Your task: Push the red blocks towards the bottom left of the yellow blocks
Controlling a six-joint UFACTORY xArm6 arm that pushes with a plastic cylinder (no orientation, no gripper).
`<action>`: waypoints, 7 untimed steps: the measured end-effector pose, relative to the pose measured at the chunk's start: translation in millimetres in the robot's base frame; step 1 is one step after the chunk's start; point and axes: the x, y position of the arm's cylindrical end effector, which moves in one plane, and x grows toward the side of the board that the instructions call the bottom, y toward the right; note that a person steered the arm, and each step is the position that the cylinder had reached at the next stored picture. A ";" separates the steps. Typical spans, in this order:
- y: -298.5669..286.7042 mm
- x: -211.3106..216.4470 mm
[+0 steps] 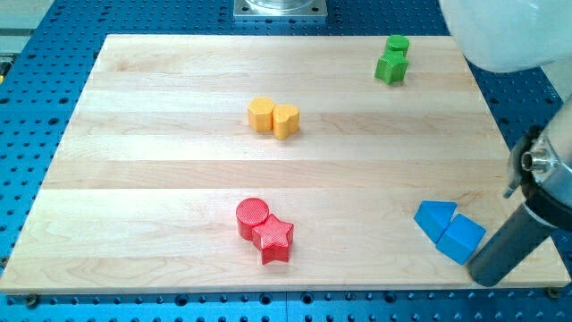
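A red cylinder and a red star block touch each other near the view's bottom centre. A yellow hexagon block and a yellow heart block sit side by side above them, in the upper middle of the board. My tip is at the view's bottom right, just right of the blue blocks and far to the right of the red blocks.
A blue triangle block and a blue cube touch at the bottom right beside my tip. A green cylinder and a green star block sit at the top right. The wooden board lies on a blue perforated table.
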 end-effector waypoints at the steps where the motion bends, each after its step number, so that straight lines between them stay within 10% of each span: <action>1: -22.4 -9.2; 5: -214.4 -9.9; 7: -254.3 -93.5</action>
